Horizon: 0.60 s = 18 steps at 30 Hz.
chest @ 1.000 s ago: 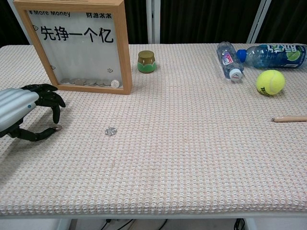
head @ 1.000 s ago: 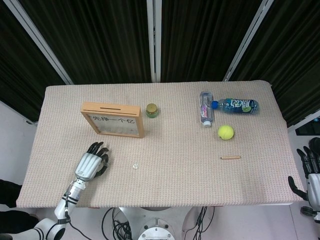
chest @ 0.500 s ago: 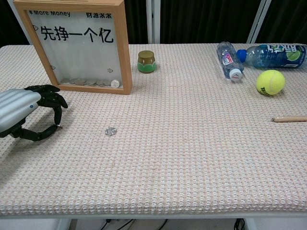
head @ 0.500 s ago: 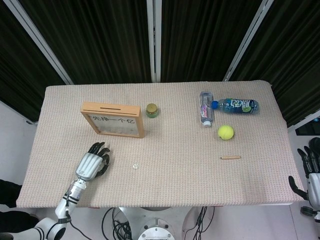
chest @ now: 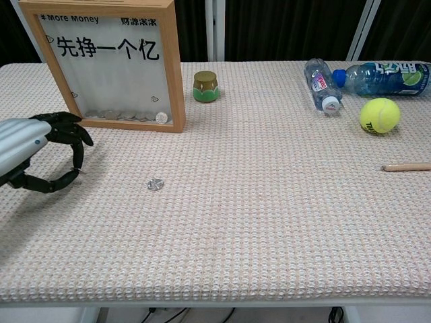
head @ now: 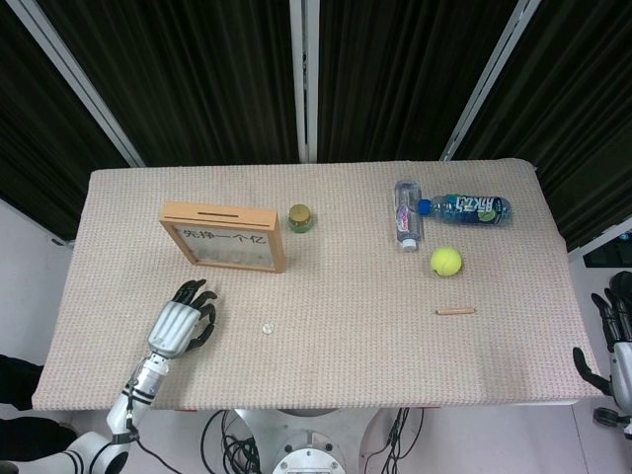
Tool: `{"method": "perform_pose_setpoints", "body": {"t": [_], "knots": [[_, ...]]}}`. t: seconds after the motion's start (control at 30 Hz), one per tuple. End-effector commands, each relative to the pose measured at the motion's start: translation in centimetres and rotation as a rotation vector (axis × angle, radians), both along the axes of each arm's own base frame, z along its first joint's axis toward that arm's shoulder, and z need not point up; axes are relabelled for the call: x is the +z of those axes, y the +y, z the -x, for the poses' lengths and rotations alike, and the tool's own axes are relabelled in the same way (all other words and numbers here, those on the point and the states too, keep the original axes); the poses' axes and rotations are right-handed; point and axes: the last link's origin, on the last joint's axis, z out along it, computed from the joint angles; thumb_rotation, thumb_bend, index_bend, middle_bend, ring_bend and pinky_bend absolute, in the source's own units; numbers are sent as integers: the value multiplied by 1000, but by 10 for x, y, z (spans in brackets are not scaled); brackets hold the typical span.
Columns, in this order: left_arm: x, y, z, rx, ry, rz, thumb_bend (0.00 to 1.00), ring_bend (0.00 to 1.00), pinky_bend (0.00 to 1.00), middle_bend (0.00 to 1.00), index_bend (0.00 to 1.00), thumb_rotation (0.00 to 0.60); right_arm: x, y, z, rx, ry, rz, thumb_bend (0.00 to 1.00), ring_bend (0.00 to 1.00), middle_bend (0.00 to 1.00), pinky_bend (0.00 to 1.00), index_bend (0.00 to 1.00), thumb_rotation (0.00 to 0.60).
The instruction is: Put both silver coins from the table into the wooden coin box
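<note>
Left hand [chest: 30, 151] nearest, raised above its position a second ago; thumb and a fingertip pinch one small silver coin [chest: 82, 172], edge-on, orientation unclear. One second flat silver coin [chest: 155, 183] on the woven beige tablecloth [chest: 269, 222], unmoved. One upright wooden-framed coin box [chest: 111, 60] behind, long axis left-right, slot on top. Two bottles far right. Right hand [head: 617, 346] off-table; fingers apart, empty.
</note>
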Motion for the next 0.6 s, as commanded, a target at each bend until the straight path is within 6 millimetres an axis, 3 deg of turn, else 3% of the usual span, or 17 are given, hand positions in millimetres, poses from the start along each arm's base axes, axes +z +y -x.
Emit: {"method": "perform_pose_setpoints", "body": {"t": [0.03,0.3,0.6], "knots": [[19,-5,-1,-9,-10,-37,417,86,141,273,589,600,1,0,0,2,0,3,327,0,0,0,0,600],[81,-9,8,54,2,-135,435,92,145,288,605,600,2,0,-1,13,-9,14,326,0,0,0,0,600],[164,16,-6,48,47,-322,432,93,144,294,608,600,5,-1,-5,26,-5,26,327,0,0,0,0,600]]}}
